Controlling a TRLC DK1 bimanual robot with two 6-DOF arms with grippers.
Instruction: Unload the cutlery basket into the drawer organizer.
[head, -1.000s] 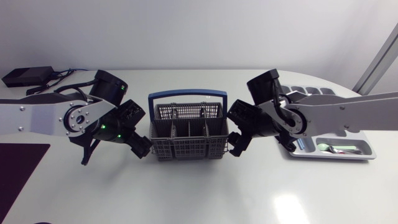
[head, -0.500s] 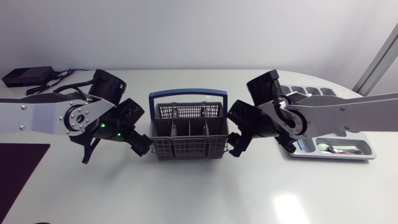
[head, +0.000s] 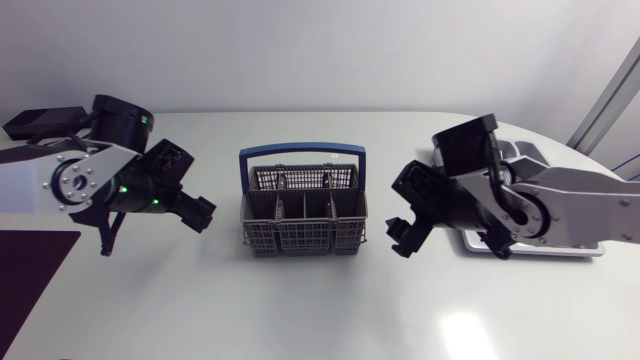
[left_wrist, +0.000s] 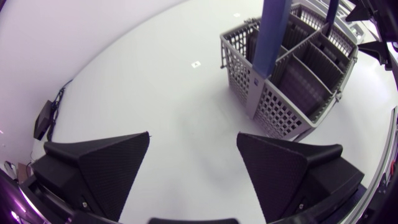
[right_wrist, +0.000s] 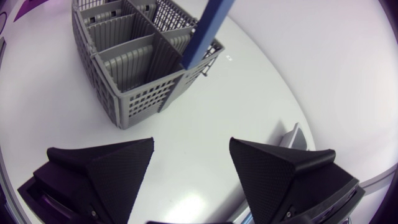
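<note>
White table (head: 300, 310) w/ black box (head: 30, 122) at far-left corner, dark mat (head: 35, 265) nr left edge.

Our right gripper (right_wrist: 191, 143) hung over the white table (right_wrist: 249, 81), fingers spread apart. Ahead of it stood the grey cutlery basket (right_wrist: 124, 62) with its blue handle (right_wrist: 208, 28) upright, clear of both fingers.

The silver-grey left arm (head: 70, 185) and right arm (head: 570, 205) angle inward. The matte black left gripper (left_wrist: 193, 140) and right gripper (right_wrist: 191, 144) hold their wedge fingers spread wide, empty.
</note>
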